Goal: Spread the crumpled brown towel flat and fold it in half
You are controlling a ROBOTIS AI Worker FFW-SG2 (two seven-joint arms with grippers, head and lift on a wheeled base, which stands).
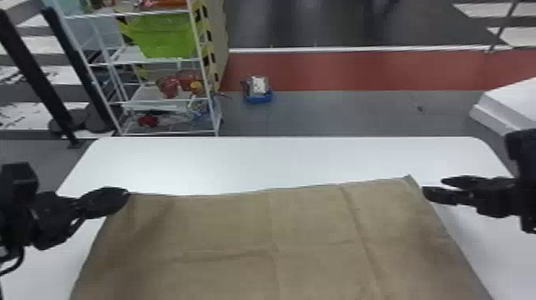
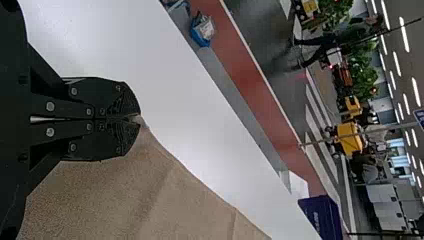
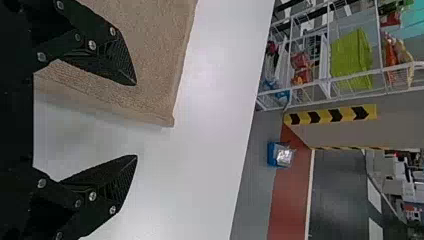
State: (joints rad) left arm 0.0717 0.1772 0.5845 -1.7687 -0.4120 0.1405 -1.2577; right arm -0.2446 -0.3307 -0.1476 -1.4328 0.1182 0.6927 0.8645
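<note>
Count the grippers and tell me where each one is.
2. The left gripper is shut on the far left corner of the brown towel; the right gripper is open near its far right corner.

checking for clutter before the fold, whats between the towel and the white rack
A bare stretch of white tabletop lies between the towel and rack in the head view.

Black left hand (image 1: 124, 194), round silvery screws (image 2: 50, 106); looping black cable (image 1: 19, 261).

Matt, woven-looking brown cloth makes up the towel (image 1: 311, 223); the white table (image 1: 279, 159) looks smooth, faintly glossy.
</note>
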